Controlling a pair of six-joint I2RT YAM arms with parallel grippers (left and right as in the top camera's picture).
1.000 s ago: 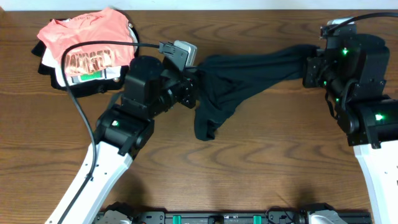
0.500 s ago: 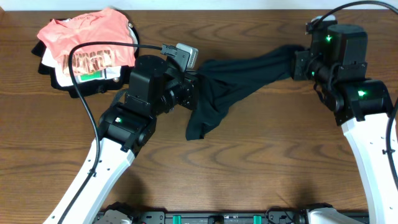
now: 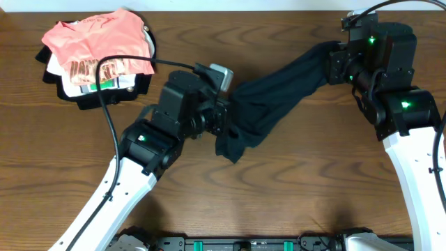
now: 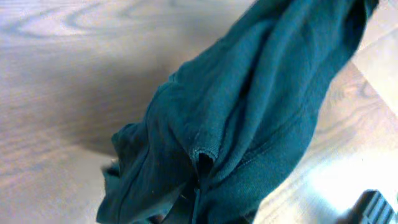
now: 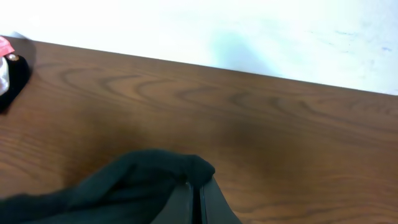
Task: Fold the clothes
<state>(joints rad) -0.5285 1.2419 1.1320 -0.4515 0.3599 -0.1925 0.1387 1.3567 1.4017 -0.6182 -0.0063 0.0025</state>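
In the upper left of the overhead frame a pile of clothes (image 3: 77,73) lies on the wooden table (image 3: 293,195). A salmon-pink shirt (image 3: 97,35) with gold lettering is on top, over a white folded piece (image 3: 83,85) with a green mark, and dark cloth shows at the pile's edges. A black cable (image 3: 106,104) loops from the left gripper down along the left arm (image 3: 139,160), which rises from the lower left toward the middle of the frame.

The left gripper (image 3: 224,113) sits just left of centre, closed on one end of the black garment (image 3: 275,101). From the left wrist, the garment (image 4: 249,118) fills most of the frame as a bunched, wrinkled mass hanging over the table (image 4: 62,68). The fingers themselves are hard to make out under the cloth at the bottom edge.

The garment runs as a twisted band from the centre up to the upper right of the overhead frame. A limp lobe (image 3: 233,143) hangs below the left gripper and stays clear of the table surface. The middle of the band is clear of the wood too.

At the upper right the right gripper (image 3: 339,64) is clamped on the other end. In the right wrist view its fingers (image 5: 208,202) are pressed together at the bottom centre with the garment (image 5: 124,183) bunched against them on the left. Beyond lie the table (image 5: 286,130) and a pale wall (image 5: 249,31).
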